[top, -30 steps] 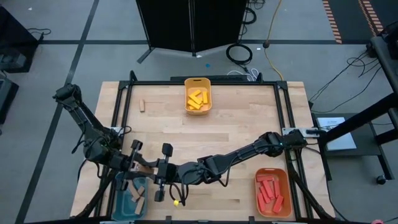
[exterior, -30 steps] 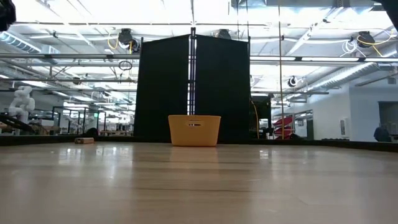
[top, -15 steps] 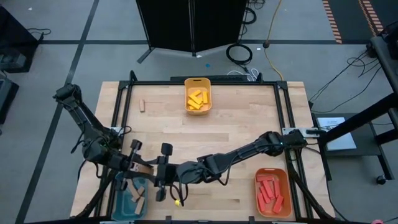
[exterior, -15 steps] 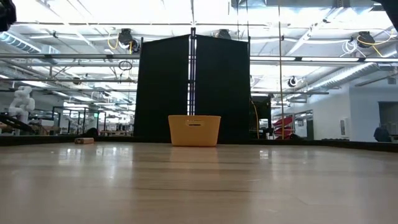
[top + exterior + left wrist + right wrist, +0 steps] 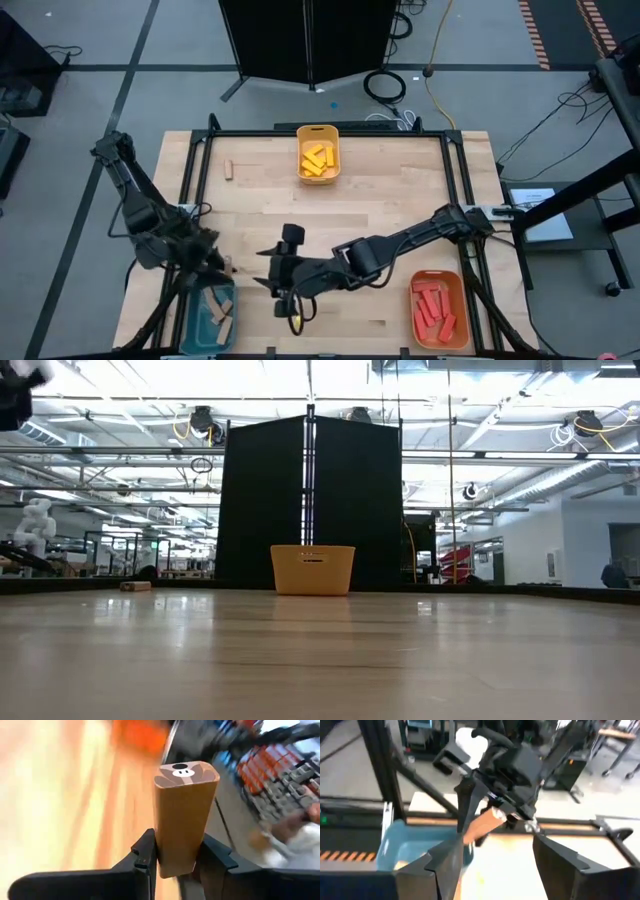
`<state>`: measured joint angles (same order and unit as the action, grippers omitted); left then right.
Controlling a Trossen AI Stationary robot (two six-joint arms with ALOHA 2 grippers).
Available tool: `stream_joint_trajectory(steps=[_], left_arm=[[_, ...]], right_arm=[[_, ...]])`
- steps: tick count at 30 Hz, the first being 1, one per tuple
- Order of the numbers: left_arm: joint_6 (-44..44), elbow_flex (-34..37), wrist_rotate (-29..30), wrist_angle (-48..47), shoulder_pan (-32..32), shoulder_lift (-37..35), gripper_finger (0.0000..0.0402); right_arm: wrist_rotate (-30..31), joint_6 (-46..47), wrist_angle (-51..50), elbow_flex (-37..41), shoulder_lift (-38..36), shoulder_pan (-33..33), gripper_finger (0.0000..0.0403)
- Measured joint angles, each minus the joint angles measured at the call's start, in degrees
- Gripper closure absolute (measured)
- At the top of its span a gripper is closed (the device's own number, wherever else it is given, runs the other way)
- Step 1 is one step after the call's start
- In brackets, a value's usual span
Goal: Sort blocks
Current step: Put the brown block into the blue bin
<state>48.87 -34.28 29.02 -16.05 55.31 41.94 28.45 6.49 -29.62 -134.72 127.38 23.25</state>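
Note:
My left gripper (image 5: 220, 264) is at the table's near left, shut on a tan wooden block (image 5: 182, 815), just beyond the teal tray (image 5: 196, 322), which holds other tan blocks. My right gripper (image 5: 270, 268) stands open a little to the right of that block, pointing at it and touching nothing. In the right wrist view the held block (image 5: 482, 826) juts from my left gripper above the teal tray (image 5: 400, 847). One more tan block (image 5: 229, 169) lies flat at the far left of the table. My left gripper pinches the tan block between its two fingers (image 5: 144, 856), on two opposite long sides near one end (image 5: 175, 862). The rest of the block sticks out past the fingertips, along the fingers. The block is lifted clear of the table and the tray.
A yellow tray (image 5: 318, 130) with yellow blocks stands at the far middle edge and also shows in the low view (image 5: 312, 568). An orange tray (image 5: 456, 285) with red blocks sits at the near right. Bare table lies between them.
My right gripper has let go of the tan block and drawn back toward the table's right edge. My left gripper has taken the block and has rolled its wrist, turning the block with it.

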Motion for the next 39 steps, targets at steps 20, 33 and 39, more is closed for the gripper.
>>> stream_joint_trajectory(steps=[20, 33, 39], left_arm=[[60.68, 0.06, -27.9, -12.6, 7.97, 17.79, 0.0308], [58.32, 0.04, -38.16, -0.8, 7.87, 24.56, 0.0256], [56.74, 0.04, -38.98, -0.46, 7.93, 24.52, 0.0241]], right_arm=[[-0.02, 8.47, -10.57, 0.02, 0.54, 4.43, 0.0195], [0.01, 7.82, -10.55, 0.02, 0.56, 5.75, 0.0195], [0.01, 7.82, -10.52, 0.02, 0.56, 5.75, 0.0195]])
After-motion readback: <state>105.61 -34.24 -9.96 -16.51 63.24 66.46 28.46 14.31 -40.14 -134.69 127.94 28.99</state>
